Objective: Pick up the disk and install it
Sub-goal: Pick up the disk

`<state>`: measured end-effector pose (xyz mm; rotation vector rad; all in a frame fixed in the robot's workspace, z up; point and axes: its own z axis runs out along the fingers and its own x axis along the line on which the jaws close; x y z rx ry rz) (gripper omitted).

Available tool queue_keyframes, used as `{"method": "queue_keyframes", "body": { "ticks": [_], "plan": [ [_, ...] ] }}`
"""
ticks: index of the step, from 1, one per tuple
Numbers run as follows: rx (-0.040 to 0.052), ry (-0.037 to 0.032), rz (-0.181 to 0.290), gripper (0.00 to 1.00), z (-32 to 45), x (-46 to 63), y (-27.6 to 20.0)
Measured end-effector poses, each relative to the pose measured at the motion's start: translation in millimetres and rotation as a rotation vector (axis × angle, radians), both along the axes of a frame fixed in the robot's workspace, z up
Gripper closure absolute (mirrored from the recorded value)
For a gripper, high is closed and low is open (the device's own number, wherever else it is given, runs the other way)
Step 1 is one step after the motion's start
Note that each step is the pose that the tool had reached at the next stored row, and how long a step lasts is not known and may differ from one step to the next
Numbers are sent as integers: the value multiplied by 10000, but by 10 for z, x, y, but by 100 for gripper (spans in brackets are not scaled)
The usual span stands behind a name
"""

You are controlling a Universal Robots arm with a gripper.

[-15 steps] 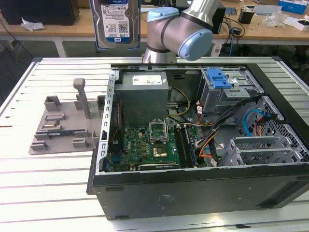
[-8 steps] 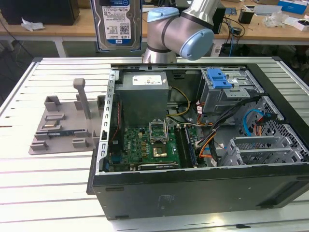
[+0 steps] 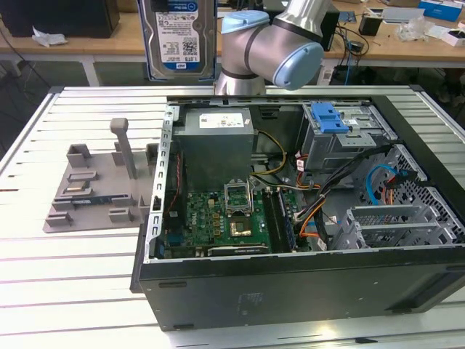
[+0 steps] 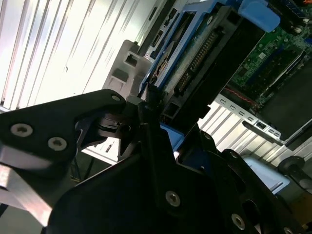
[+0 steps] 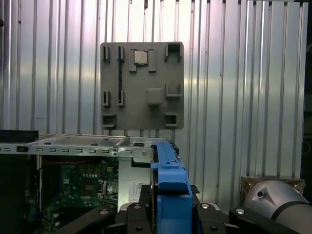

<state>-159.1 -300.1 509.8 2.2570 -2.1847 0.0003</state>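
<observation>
The claw (image 5: 169, 200) is closed on the disk (image 3: 176, 36). In the first wrist view its black fingers (image 5: 145, 197) press on both sides of the blue frame. The disk stands upright, high over the far edge of the worktop (image 3: 73, 262). Its label faces the exterior view. It hangs just to the exterior view's left of the arm (image 3: 272, 43).

The open computer case (image 3: 290, 291) lies below and nearer. There is a clear gap of air between the disk's lower edge and the case's far rim. Inside the case, a grey power box (image 3: 216, 145) sits at the far side. A green board (image 3: 218, 218) lies nearer. A metal cage (image 3: 356, 138) with a blue latch (image 3: 328, 116) sits at the far side, toward the exterior view's right.

A grey tray (image 3: 80, 189) lies on the worktop at the exterior view's left, just beside the case. Bare slats show all around the tray's other edges.
</observation>
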Motion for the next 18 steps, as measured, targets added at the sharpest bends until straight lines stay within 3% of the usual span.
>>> {"method": "queue_keyframes", "body": {
  "ticks": [14, 18],
  "plan": [
    [1, 1, 0, 63, -1, 54, -192],
    [1, 1, -1, 63, -2, 77, -278]
  ]
}}
